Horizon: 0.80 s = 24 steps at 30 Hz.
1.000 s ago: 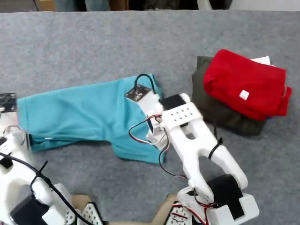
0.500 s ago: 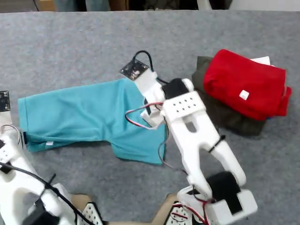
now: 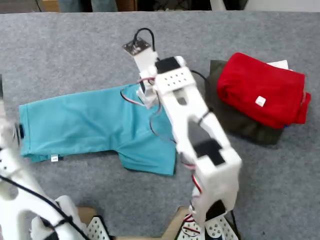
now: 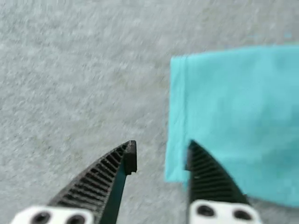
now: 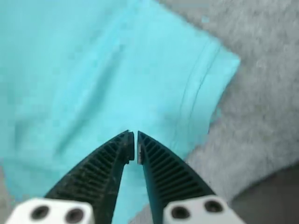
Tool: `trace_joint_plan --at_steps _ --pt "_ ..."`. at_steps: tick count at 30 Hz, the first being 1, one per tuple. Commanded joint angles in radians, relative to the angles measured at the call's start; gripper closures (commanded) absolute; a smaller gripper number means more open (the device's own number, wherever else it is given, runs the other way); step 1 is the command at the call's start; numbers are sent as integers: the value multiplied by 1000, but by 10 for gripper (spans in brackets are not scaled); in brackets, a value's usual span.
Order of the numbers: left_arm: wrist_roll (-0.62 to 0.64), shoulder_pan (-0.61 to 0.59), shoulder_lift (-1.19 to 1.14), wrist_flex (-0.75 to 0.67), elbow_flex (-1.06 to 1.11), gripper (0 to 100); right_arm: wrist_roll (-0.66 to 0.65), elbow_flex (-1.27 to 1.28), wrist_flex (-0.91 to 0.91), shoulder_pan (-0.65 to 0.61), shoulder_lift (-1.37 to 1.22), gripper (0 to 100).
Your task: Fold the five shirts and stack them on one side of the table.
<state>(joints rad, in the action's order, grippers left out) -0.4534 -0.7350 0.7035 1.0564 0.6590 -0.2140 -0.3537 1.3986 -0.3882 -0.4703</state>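
One teal shirt [image 3: 90, 122] lies spread, left gripper [image 4: 161, 151] parted at its corner, right gripper [image 5: 135, 140] clenched empty over it.

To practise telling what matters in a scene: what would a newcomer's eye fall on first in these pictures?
The bright red folded shirt stands out first, lying on a dark olive folded shirt at the right side of the grey felt table. Next comes the turquoise shirt, spread flat left of centre, with the right gripper shut over its sleeve end.
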Motion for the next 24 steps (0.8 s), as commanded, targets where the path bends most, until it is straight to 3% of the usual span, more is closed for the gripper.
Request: trace_joint_plan --at_steps 1,6,9,12,18,24 --pt "153 114 -203 -129 -82 952 51 -308 44 12 -168 983" --pt "295 151 -601 -485 -148 970 91 -670 143 66 -423 983" --pt "362 133 -832 -620 -214 970 83 -845 173 114 -578 983" --pt "356 90 -993 -631 -308 971 84 -1017 196 183 -702 983" --pt "353 73 -1025 -529 -412 971 81 -1328 287 209 -852 983" --pt "359 84 -964 -520 -383 971 3 -1317 368 133 -762 983"
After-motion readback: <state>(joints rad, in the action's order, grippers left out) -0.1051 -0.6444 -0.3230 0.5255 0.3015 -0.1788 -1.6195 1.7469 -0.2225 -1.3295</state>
